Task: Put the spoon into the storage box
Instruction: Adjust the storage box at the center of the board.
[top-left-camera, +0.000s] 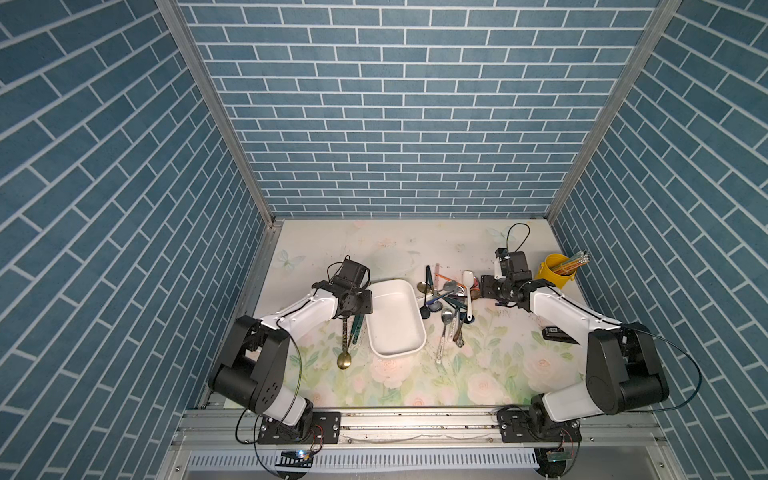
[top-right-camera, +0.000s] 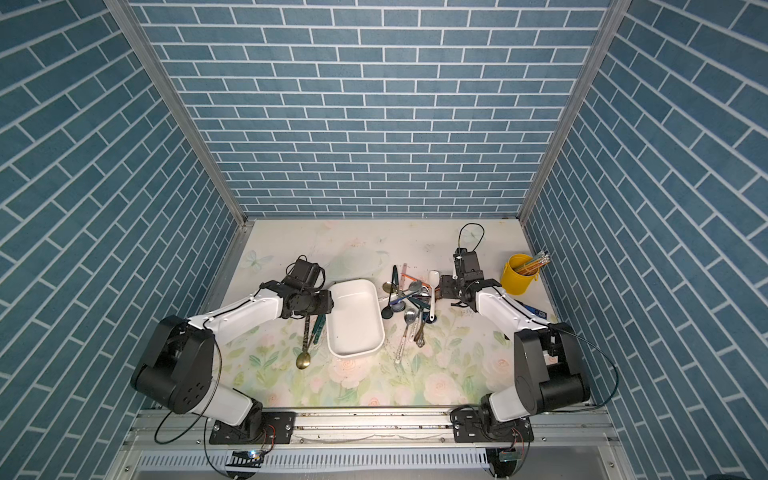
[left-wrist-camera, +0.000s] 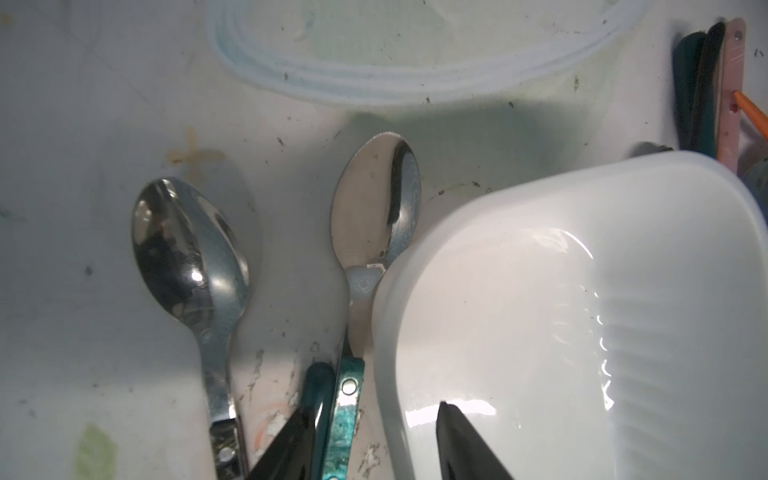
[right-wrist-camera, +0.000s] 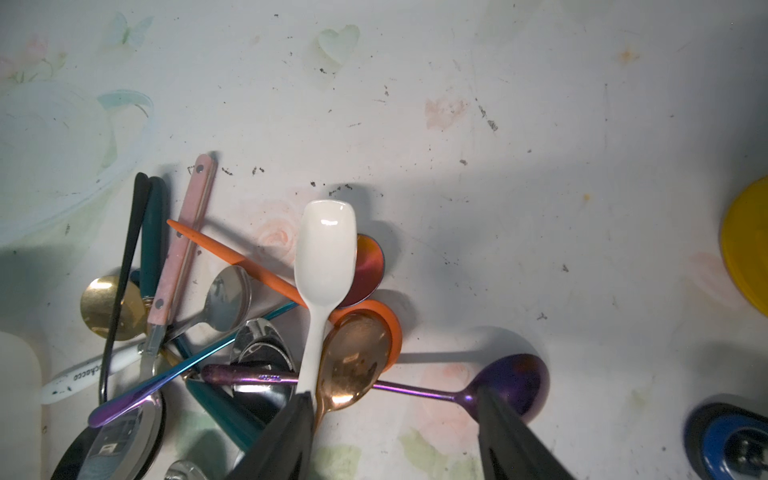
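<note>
White storage box (top-left-camera: 395, 320) left of desk (top-left-camera: 478, 374) centre, teal-handled spoon (left-wrist-camera: 376, 208) just beside its wall, left end effector (left-wrist-camera: 376, 407) part-open astride that handle and box rim, spoon heap (top-left-camera: 444, 299) right of box, right end effector (right-wrist-camera: 394, 391) wide open above copper spoon (right-wrist-camera: 353, 361), gripping nothing.

stretching the left arm (top-left-camera: 307, 309) out low, elbow folded high out to the left of the storage box (top-left-camera: 395, 328), white forearm slanting toward the box's left wall, wrist sitting just beside that wall near its far corner. pointing the left gripper (left-wrist-camera: 374, 407) steeply down, jaws standing partway apart, one finger (left-wrist-camera: 457, 449) hanging over the inside of the box, its mate outside the wall. extending the right arm (top-left-camera: 557, 307) well to the right of the box, level with its far end, wrist turned toward it. aiming the right gripper (right-wrist-camera: 395, 392) downward, jaws spread wide.
</note>
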